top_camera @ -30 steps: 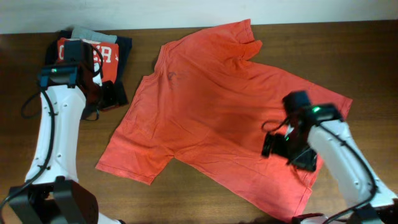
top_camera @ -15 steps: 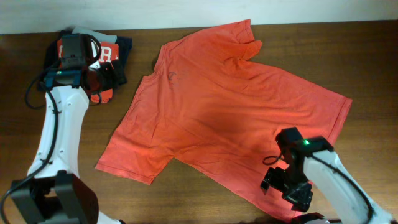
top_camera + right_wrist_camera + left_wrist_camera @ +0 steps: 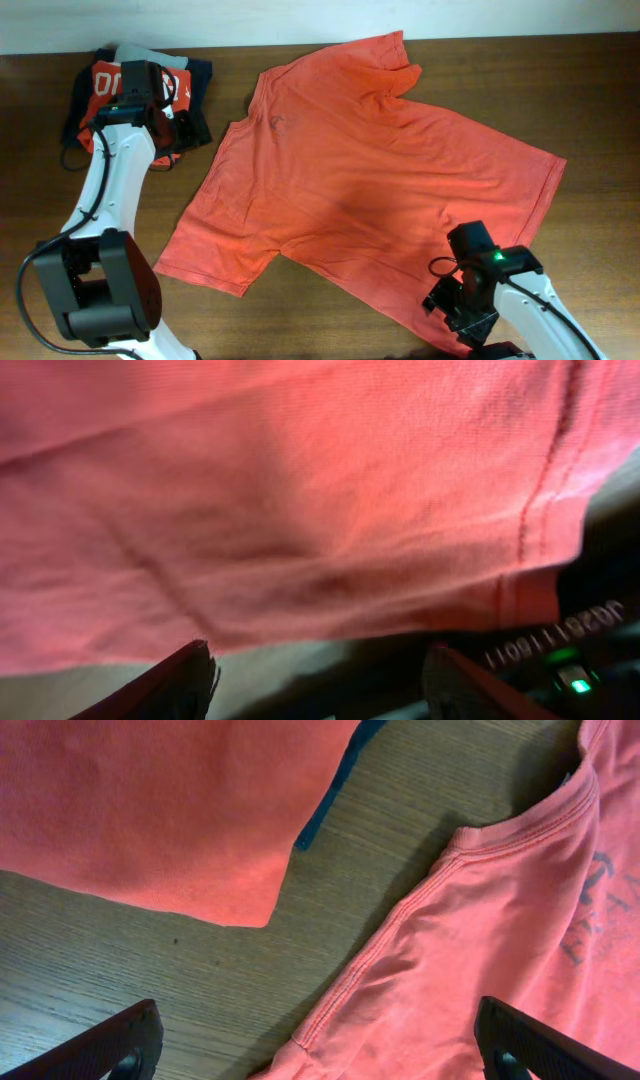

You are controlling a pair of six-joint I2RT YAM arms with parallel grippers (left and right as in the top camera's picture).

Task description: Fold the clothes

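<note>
The clothes, a coral-red T-shirt [image 3: 360,180], lie spread flat across the table with the neckline toward the left and the hem toward the right. My left gripper [image 3: 186,130] hovers open just left of the neckline. In the left wrist view its jaws [image 3: 318,1020] stand wide apart over the shoulder seam [image 3: 385,955], with the ribbed collar [image 3: 520,815] and dark logo [image 3: 600,910] to the right. My right gripper [image 3: 457,306] is at the shirt's lower hem by the table's front edge. Its jaws [image 3: 318,652] stand apart just below the stitched hem [image 3: 540,500], nothing between them.
A pile of other garments [image 3: 170,80], navy, red and grey, sits at the back left beside the left arm; its red cloth [image 3: 150,810] fills the left wrist view's upper left. Bare wood [image 3: 600,100] lies right of the shirt. The right arm's base is at the front edge.
The right arm has moved from the shirt's right middle down to the lower hem at the front edge, its jaws narrowing. The left gripper has shifted back.
</note>
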